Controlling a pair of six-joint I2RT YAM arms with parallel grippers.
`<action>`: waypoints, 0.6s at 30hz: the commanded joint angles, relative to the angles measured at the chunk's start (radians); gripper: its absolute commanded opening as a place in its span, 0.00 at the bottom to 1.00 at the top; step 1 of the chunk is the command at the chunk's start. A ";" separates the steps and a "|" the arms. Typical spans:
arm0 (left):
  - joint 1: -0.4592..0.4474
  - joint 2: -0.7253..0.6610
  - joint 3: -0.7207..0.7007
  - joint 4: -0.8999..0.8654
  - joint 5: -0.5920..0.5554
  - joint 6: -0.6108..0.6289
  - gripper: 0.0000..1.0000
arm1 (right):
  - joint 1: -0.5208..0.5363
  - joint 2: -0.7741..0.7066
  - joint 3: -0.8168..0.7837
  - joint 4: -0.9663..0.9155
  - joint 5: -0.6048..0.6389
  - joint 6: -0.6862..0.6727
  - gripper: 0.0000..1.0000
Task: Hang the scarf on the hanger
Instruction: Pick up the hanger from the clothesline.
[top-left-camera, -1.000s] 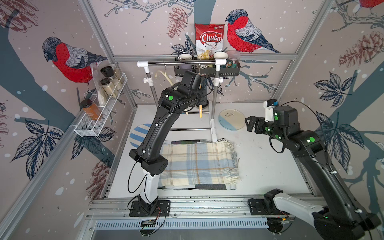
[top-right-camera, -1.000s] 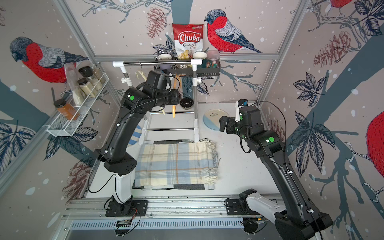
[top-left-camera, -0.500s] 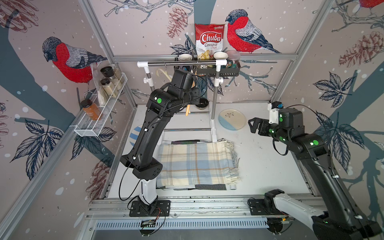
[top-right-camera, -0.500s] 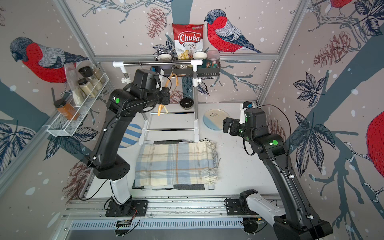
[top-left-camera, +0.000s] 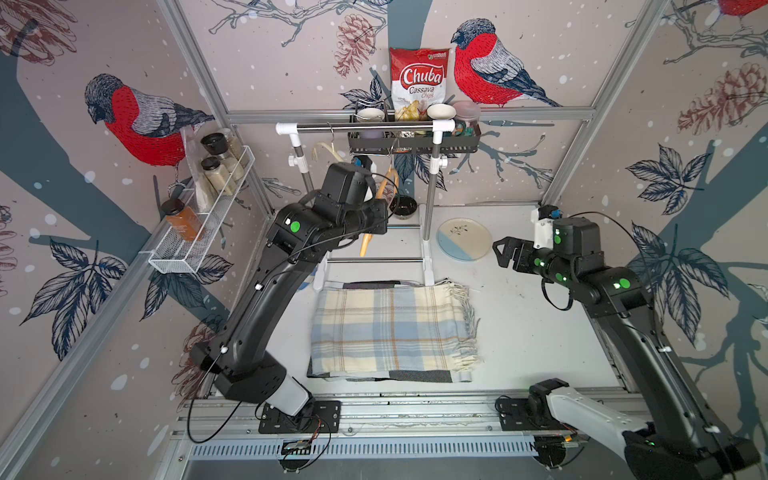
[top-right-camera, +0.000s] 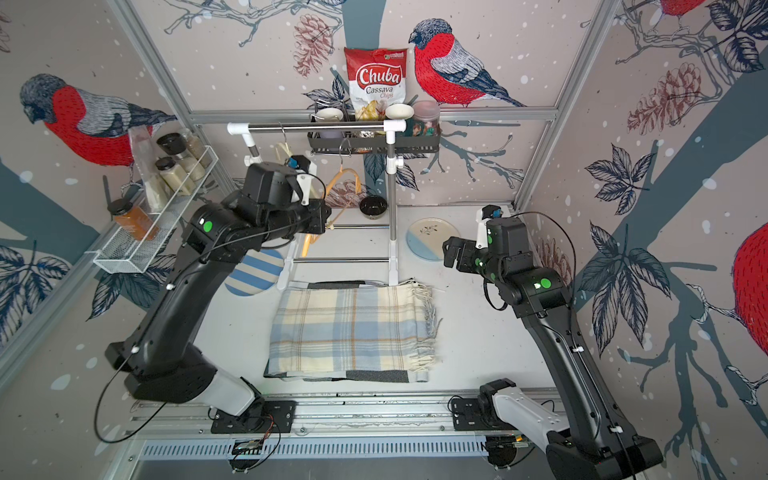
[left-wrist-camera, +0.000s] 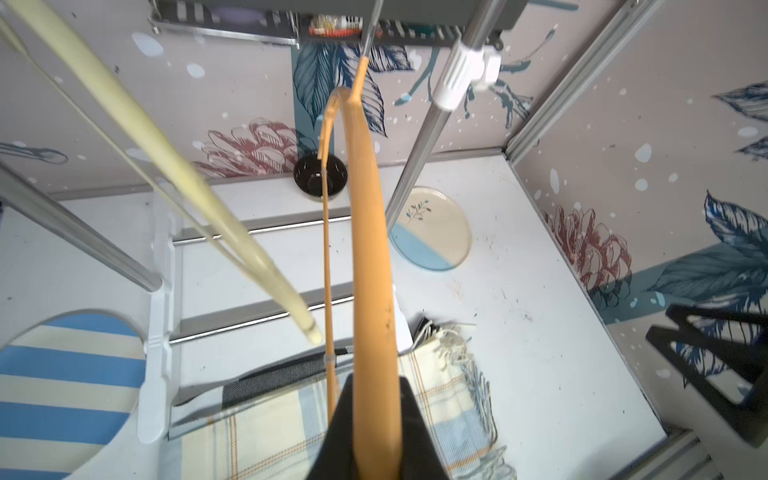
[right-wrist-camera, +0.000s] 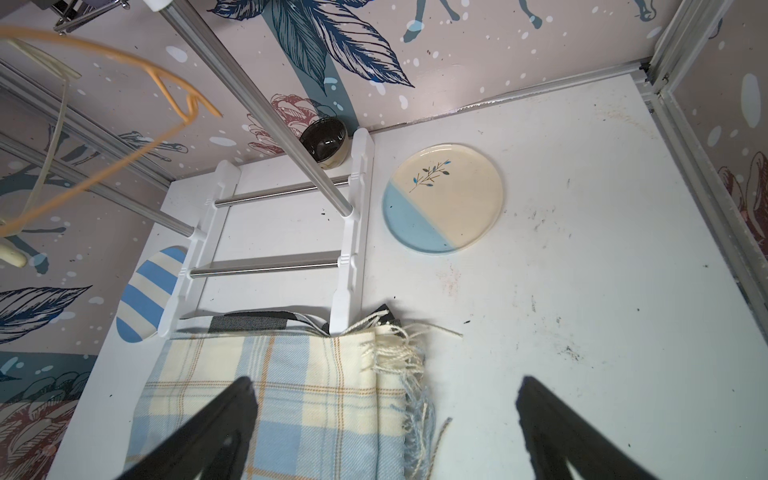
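The left gripper is clamped on the orange hanger, whose hook is off the rail. The plaid scarf lies folded on the worktop. At its 2 o'clock, the right gripper hovers with its jaws wide apart, near the plate.

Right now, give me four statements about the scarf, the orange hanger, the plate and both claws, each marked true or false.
1. The left claw is shut on the orange hanger. True.
2. The scarf hangs on the orange hanger. False: it lies folded flat on the table.
3. The right claw is open and empty. True.
4. The plate rests on the scarf. False: it sits on the table, apart from the scarf.
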 joint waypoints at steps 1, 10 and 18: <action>-0.011 -0.202 -0.265 0.203 0.064 -0.071 0.00 | 0.002 -0.019 -0.016 0.012 -0.018 0.014 0.97; -0.158 -0.628 -1.030 0.580 -0.038 -0.083 0.00 | 0.075 -0.117 -0.118 0.016 -0.088 0.080 0.92; -0.315 -0.626 -1.323 0.845 -0.220 -0.027 0.00 | 0.508 -0.066 -0.186 0.229 -0.030 0.320 0.92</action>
